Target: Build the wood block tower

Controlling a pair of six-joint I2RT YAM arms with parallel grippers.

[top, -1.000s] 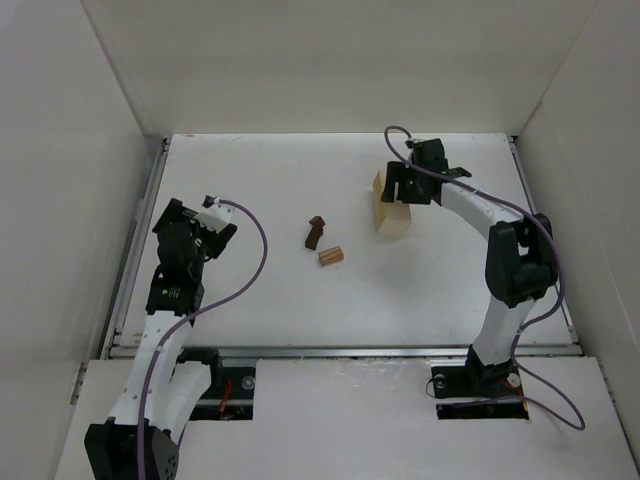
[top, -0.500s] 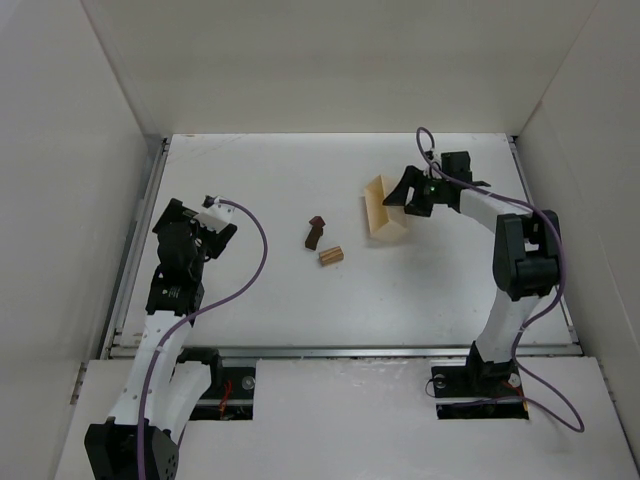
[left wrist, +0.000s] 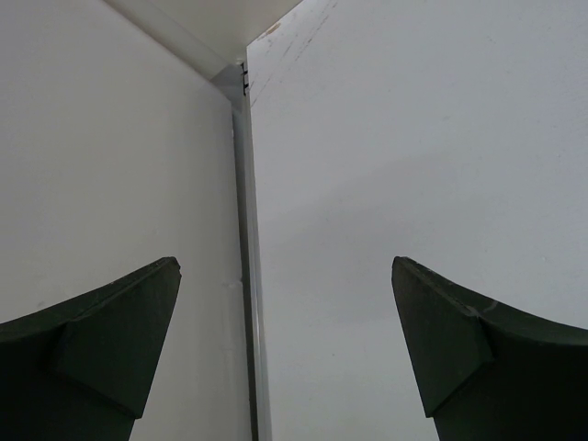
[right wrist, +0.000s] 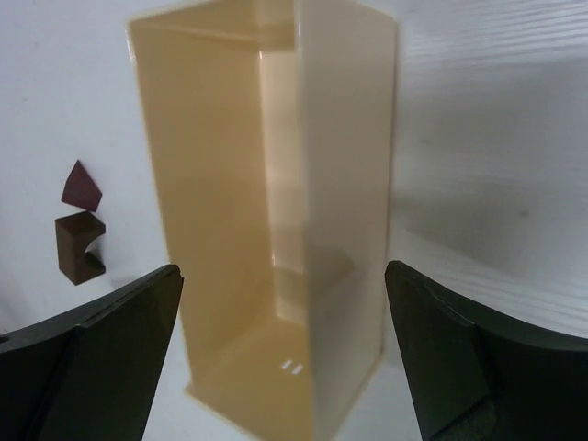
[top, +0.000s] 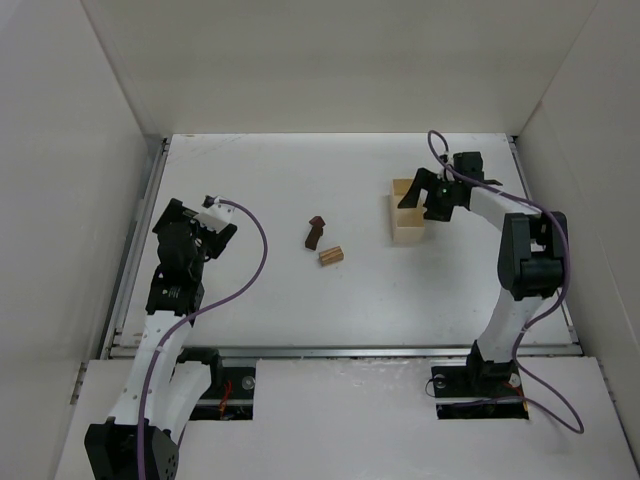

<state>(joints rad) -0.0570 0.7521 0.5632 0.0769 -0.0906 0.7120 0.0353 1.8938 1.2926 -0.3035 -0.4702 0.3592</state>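
Note:
The wood block tower's pieces lie mid-table: a dark brown notched block (top: 314, 236) (right wrist: 78, 246) with a reddish triangular piece (top: 318, 221) (right wrist: 81, 186) at its far end, and a tan cylinder (top: 331, 256) just beside them. My right gripper (top: 424, 197) (right wrist: 283, 271) is open, its fingers (right wrist: 119, 331) astride the right long wall of a pale cream open box (top: 407, 218) (right wrist: 276, 211) without closing on it. My left gripper (top: 214, 216) (left wrist: 285, 276) is open and empty, far left of the blocks.
White walls enclose the table on three sides. A metal rail (top: 140, 240) (left wrist: 246, 276) runs along the left edge, just left of my left gripper. The cream box stands between my right gripper and the blocks.
The right arm carried the cream box to the right and squared it up on the table. Its jaws then widened and let the box go. The left arm stayed still.

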